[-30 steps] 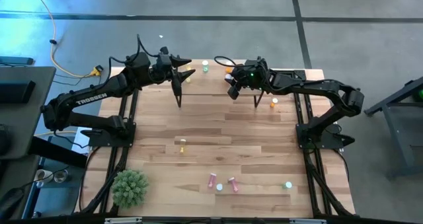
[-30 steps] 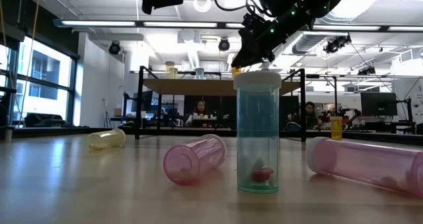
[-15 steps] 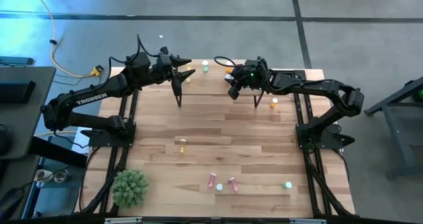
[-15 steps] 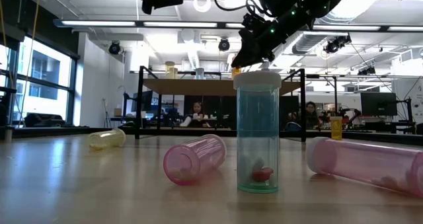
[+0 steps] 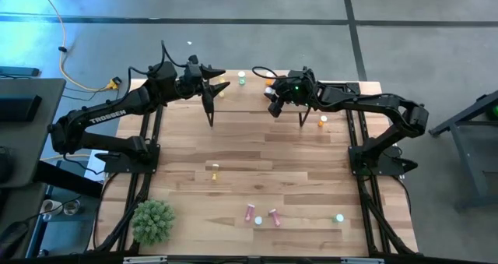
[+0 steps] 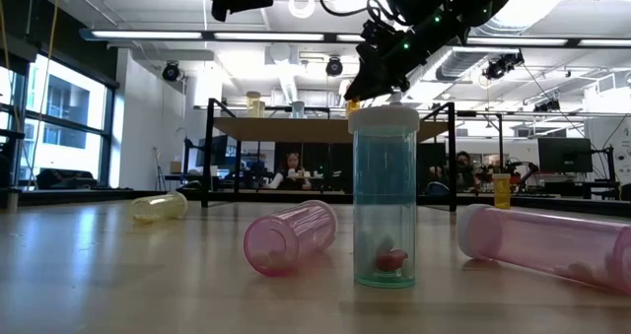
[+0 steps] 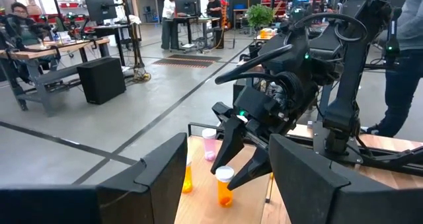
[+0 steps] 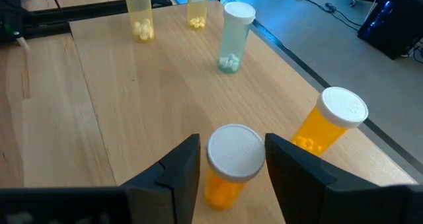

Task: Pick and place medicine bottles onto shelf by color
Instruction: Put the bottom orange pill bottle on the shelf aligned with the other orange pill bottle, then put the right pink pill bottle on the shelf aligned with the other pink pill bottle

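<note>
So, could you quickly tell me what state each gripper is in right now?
Left gripper: open, holding nothing, above the shelf.
Right gripper: open around an orange medicine bottle standing on the shelf.

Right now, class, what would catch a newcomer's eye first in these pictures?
Two dark arms meet over the shelf at the table's far edge. The right hand straddles an upright orange bottle standing on it, beside a second orange bottle. Nearer the front, two pink bottles lie tipped over beside an upright green bottle.

The wood table (image 5: 257, 155) carries a shelf (image 5: 249, 100) at its far edge, a plant (image 5: 152, 221) and scattered bottles (image 5: 261, 216). Orange (image 8: 228, 164), green (image 8: 234, 36) and yellow bottles (image 8: 139, 12) stand on the shelf.
</note>
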### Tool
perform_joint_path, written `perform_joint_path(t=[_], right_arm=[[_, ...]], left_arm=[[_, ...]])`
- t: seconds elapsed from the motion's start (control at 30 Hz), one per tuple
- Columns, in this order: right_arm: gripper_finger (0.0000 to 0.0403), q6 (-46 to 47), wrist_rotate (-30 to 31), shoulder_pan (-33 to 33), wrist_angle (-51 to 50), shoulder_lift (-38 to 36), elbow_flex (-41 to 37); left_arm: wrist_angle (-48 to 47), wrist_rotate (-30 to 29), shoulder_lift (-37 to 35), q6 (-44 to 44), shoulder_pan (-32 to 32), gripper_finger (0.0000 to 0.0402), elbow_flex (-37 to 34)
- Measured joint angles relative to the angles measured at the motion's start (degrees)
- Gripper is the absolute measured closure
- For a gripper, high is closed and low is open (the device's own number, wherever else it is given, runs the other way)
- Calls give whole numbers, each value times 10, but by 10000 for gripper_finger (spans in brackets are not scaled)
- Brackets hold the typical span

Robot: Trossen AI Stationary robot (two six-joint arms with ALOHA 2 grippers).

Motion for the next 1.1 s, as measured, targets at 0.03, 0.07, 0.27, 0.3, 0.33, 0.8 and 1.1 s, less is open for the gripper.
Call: perform_joint_path(t=[0.03, 0.07, 0.27, 0.3, 0.33, 0.8, 1.1], right_arm=[[242, 0, 0, 0, 3, 0, 0], [242, 0, 0, 0, 7, 0, 0], [242, 0, 0, 0, 20, 0, 0], [242, 1, 0, 0, 20, 0, 0], [242, 2, 0, 0, 20, 0, 0], [242, 6, 1, 5, 42, -31, 0], [242, 32, 2, 48, 7, -91, 0]], left_arm=[[0, 0, 0, 0, 0, 197, 0], [0, 0, 0, 0, 0, 197, 0], [-21, 0, 0, 0, 0, 197, 0], [-25, 0, 0, 0, 0, 197, 0], [-30, 0, 0, 0, 0, 197, 0], [-73, -11, 0, 0, 0, 197, 0], [-156, -11, -1, -28, -7, 197, 0]])
